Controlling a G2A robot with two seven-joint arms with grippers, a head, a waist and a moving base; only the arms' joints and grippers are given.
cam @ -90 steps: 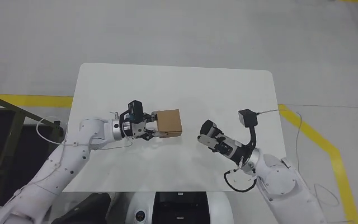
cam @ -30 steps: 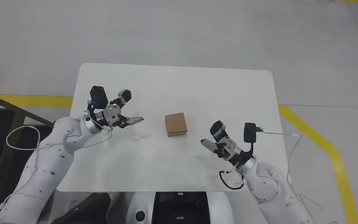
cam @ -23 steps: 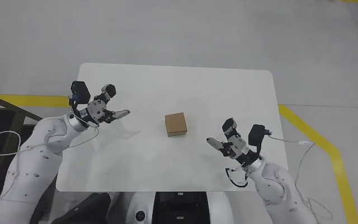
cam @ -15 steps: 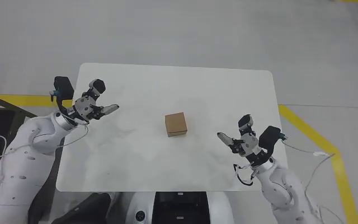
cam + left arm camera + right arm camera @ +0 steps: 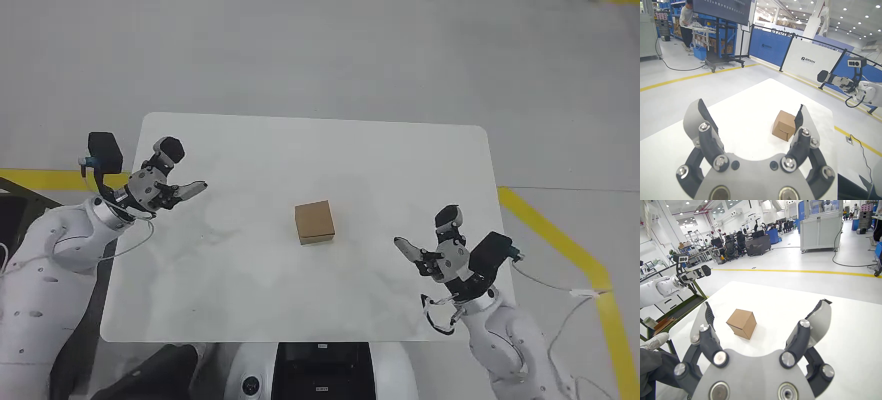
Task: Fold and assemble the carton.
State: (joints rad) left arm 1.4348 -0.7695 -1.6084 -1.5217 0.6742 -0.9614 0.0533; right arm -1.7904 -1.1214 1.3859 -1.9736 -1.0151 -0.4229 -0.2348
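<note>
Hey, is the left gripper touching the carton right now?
Apart. The top view shows the open left gripper at one side of the table, with a wide stretch of bare surface between it and the carton in the middle.

The carton [image 5: 314, 221] sits mid-table [image 5: 400, 160]; the left gripper [image 5: 182, 168] is near the left edge, the right gripper [image 5: 425, 232] near the right edge.

White table [image 5: 300, 150], yellow floor line [image 5: 791, 271], wheeled screen stand [image 5: 721, 9]
</note>
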